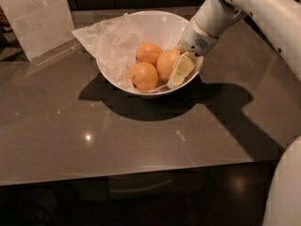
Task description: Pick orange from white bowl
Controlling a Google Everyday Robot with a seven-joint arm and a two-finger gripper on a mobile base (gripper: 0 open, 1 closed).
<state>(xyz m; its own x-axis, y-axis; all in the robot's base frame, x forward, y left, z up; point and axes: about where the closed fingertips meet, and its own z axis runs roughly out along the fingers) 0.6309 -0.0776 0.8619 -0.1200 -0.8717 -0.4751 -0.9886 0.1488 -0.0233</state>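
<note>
The white bowl [160,20] stands on the grey table at the upper middle and holds three oranges. The orange [165,62] is the right one; two others lie at the back [148,52] and front left [142,76]. My gripper [178,74] reaches down into the bowl from the upper right. It sits tight against the right side of the orange, just inside the bowl's right rim. The gripper's far side is hidden behind the orange.
A crinkled translucent white sheet [110,44] lines the bowl's left side and sticks out over its rim. A clear sign holder [35,18] stands at the back left. The table's front edge [141,175] runs across the lower frame. My white arm [263,8] crosses the upper right.
</note>
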